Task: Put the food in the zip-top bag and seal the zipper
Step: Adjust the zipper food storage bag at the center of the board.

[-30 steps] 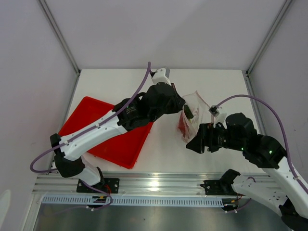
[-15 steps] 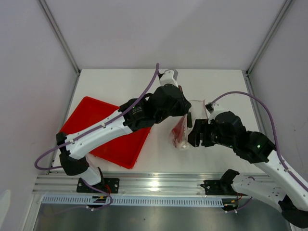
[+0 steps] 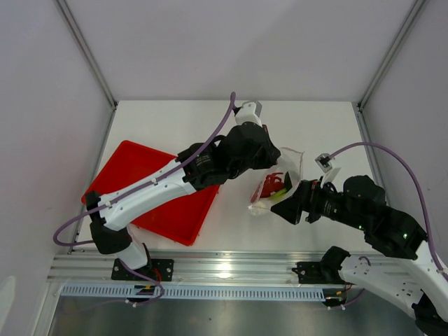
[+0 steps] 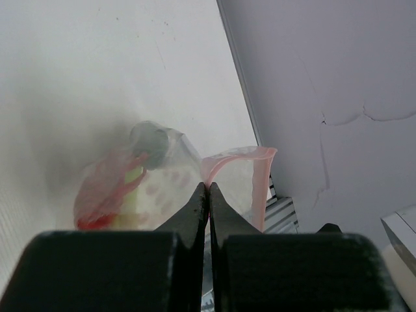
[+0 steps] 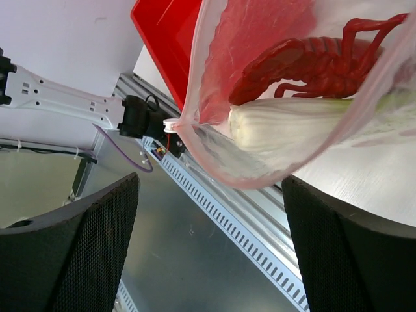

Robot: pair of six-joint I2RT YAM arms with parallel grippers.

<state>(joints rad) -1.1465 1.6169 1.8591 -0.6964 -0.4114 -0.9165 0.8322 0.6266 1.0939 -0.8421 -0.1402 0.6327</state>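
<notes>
The left gripper (image 4: pixel 207 190) is clenching the bag (image 5: pixel 253 166) at its zipper (image 4: pixel 234 153) edge, pinching the plastic between shut fingers and holding it up over the tabletop (image 3: pixel 315 126), to the right of the tray (image 3: pixel 175 217). Beside the pinch the zipper is arching away in a loose pink curve. The bag is hanging slanted, its lower end pointing toward the near edge; whether it is touching the tabletop I cannot tell. All three foods are sitting inside the bag. The lobster (image 5: pixel 305 55) is lying against the leek (image 5: pixel 292 123), and the fruit (image 4: pixel 153 140) is showing dark through the plastic. The right gripper (image 5: pixel 209 195) is hovering just beside the bag's lower end, released, its fingers spread wide and grasping nothing
</notes>
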